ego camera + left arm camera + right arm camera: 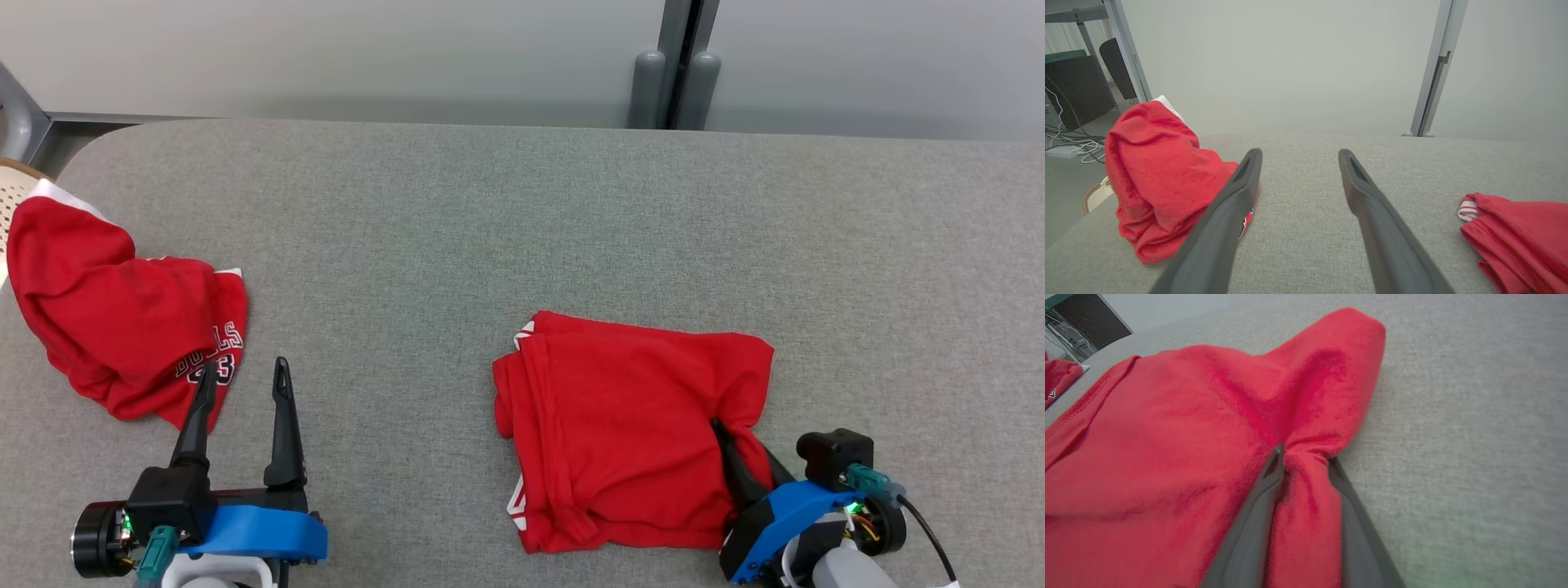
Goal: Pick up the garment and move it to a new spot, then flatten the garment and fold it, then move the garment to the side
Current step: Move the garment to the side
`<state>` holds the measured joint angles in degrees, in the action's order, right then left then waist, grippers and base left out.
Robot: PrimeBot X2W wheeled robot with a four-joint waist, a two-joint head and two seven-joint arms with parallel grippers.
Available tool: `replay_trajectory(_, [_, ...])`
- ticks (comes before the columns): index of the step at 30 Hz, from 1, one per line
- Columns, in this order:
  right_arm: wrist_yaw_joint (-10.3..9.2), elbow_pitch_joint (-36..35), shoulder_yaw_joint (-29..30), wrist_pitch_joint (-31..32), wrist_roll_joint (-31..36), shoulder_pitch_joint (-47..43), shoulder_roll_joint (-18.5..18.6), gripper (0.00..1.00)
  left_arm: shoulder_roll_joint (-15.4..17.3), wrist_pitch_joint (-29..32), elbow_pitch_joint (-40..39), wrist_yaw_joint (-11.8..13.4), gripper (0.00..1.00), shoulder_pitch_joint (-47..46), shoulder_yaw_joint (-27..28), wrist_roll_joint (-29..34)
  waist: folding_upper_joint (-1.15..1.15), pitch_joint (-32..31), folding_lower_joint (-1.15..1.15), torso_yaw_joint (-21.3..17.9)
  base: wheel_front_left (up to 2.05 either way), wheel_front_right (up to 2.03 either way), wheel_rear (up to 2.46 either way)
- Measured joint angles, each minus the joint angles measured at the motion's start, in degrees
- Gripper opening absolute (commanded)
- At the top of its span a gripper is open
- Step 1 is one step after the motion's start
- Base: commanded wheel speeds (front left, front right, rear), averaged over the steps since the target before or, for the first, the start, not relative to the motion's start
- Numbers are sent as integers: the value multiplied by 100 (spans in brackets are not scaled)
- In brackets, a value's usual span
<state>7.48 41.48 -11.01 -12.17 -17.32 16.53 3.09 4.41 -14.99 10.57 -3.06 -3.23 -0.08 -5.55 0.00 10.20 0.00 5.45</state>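
1. The right fingers (1301, 459) pinch the folded shirt (620, 408) at its near right corner; their tips hide in cloth.
2. The shirt lies near, right of middle, on the table (522, 212).
3. The left fingers (246, 384) are spread wide, holding nothing, beside the other shirt (106, 310).

Bright, even, diffuse light; the folded red cloth garment (629, 425) casts faint shadow on the grey fabric table (522, 212). Wrist views bow at edges; the right end effector (1305, 454) blurs near the lens.
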Motion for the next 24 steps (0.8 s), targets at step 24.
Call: replay_trajectory(24, [2, -903, 1575, -256, 737, 318, 524, 0, -57, -1, -611, -78, 100, -761, 132, 123, 0, 943, 1, -1007, 0, 0, 0])
